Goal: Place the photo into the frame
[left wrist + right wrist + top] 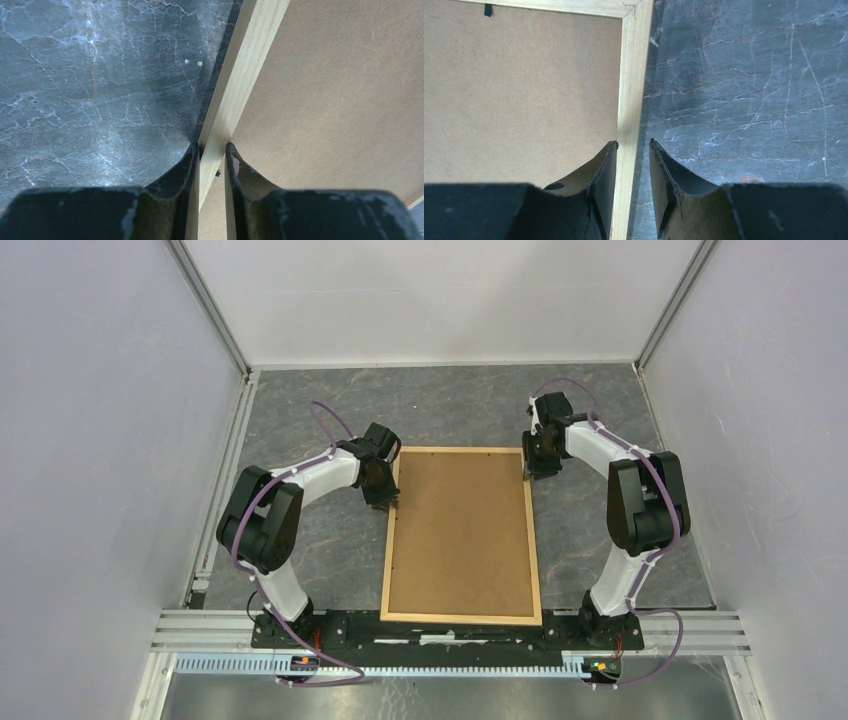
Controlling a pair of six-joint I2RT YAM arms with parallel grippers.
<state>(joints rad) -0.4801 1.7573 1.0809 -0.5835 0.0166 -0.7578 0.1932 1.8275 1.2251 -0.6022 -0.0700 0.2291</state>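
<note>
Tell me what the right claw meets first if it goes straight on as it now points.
Probably the frame: its right strip lies between the right claw's open jaws, with the table just beyond. Depth is hard to judge.

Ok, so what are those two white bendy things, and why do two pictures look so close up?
They are two robot arms, the left arm and the right arm, bolted at the near edge of a grey table. The wide picture comes from a camera above and behind them. The two close-ups come from small cameras on the wrists, so each arm's own black fingers show at the bottom. On the table lies a light wooden frame, filled with a plain brown board. The left gripper pinches the frame's left strip. The right gripper sits astride the right strip with a gap on one side, so it is not squeezing. No photo shows anywhere.
</note>
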